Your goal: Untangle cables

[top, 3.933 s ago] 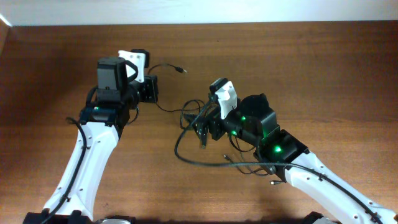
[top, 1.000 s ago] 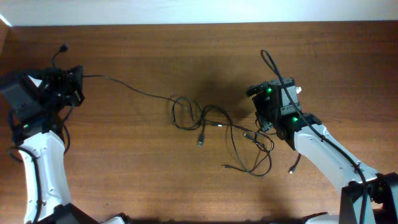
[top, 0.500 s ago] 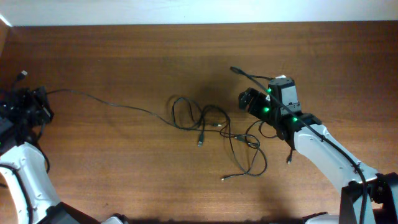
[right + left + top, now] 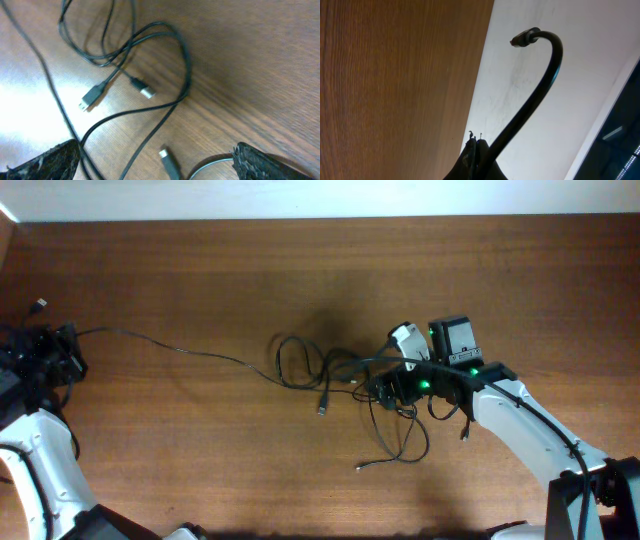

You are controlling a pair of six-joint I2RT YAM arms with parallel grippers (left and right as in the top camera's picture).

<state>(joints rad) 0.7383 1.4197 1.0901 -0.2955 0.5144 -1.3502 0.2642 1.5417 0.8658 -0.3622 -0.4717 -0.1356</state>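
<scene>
Below the right end effector (image 4: pixel 383 388), spread wide apart, the cables (image 4: pixel 322 372) lie knotted on the table (image 4: pixel 200 270); the left end effector (image 4: pixel 58 352), well away, is clamped on one of them. Light and limp, they are likely best pinched near a plug (image 4: pixel 92 98).

1. Overhead, far left: the dark left gripper (image 4: pixel 50 352) is too small and dark for its jaws to be read.
2. Left wrist view: a thin black cable (image 4: pixel 532 100) vanishes at the bottom edge.
3. Overhead, right of centre: the black right gripper (image 4: pixel 385 388) covers part of the tangle of thin black cords (image 4: pixel 310 365).
4. Right wrist view: the cords (image 4: pixel 185 65) run off the top edge.
</scene>
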